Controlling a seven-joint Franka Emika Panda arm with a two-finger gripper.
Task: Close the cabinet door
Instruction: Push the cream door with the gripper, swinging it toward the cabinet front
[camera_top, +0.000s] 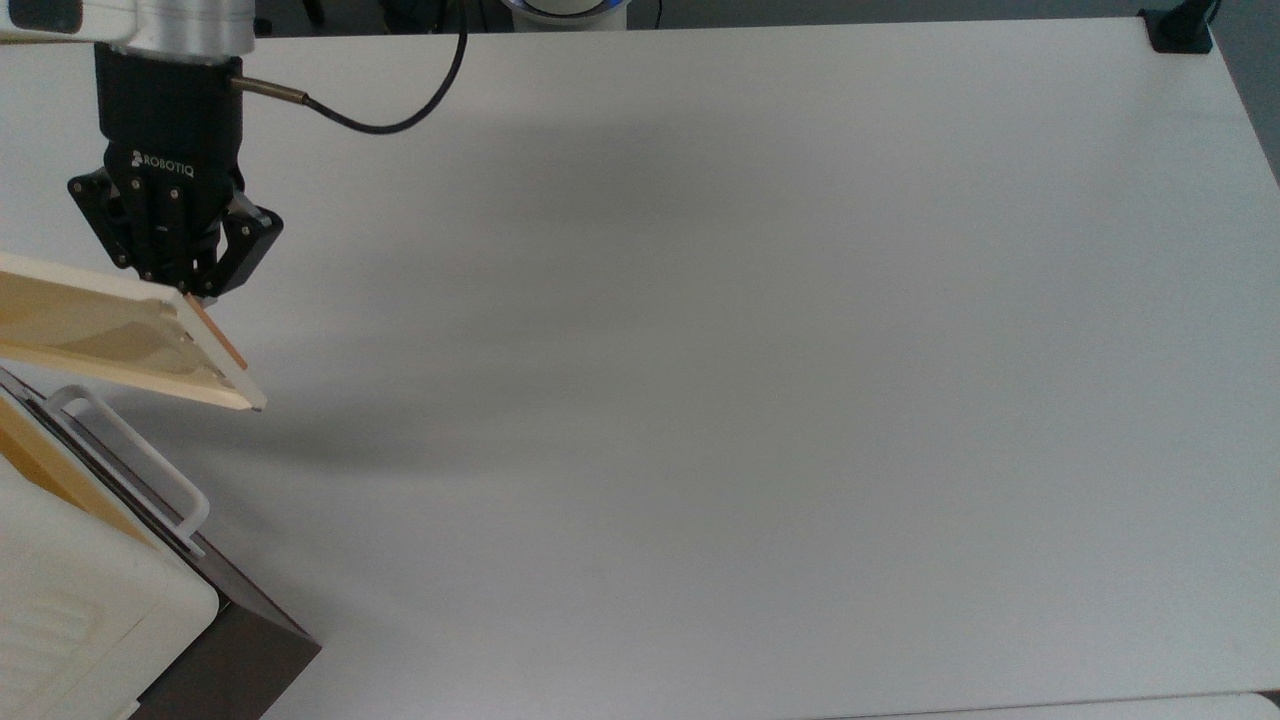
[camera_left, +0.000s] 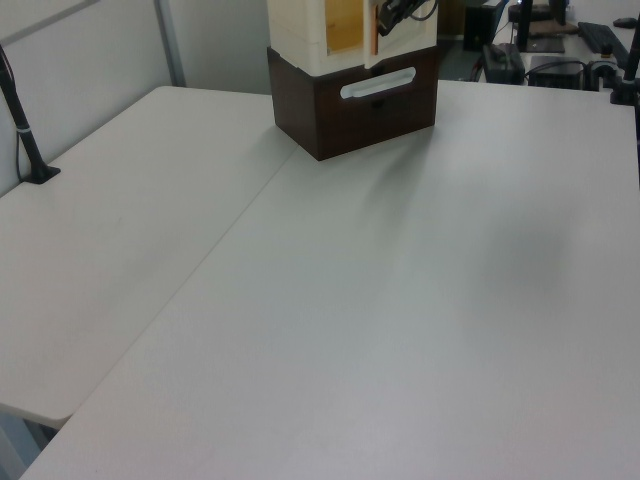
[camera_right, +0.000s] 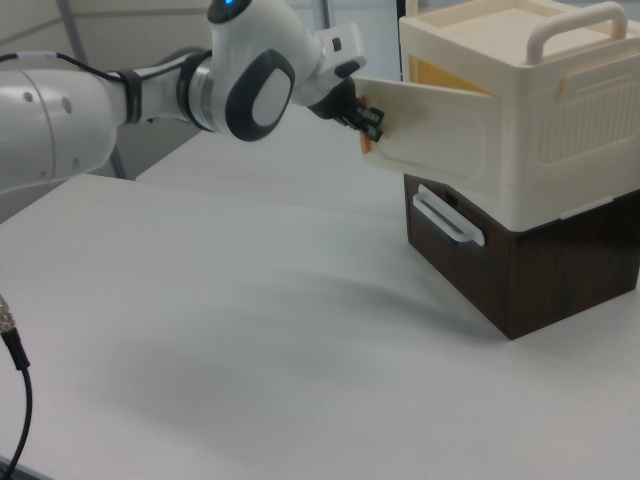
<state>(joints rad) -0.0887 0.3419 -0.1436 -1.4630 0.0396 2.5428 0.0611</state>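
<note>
The arm reaches in over the tabletop's (camera_top: 700, 300) far-left corner in the top view, its white last link ending in a black wrist body from which a dark cable loops away. The claw (camera_top: 195, 288) points toward the top view's bottom edge. In the right view the white arm stretches from the right view's left, wrist bent, with the claw (camera_right: 368, 128) aimed to the right view's right.

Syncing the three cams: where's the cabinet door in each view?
Top view: cabinet door at left edge, angled, gripper at its free end.
Left view: cream panel at top centre.
Right view: cream panel upper right, partly open.
Shared landmark: white loop handle.
</note>
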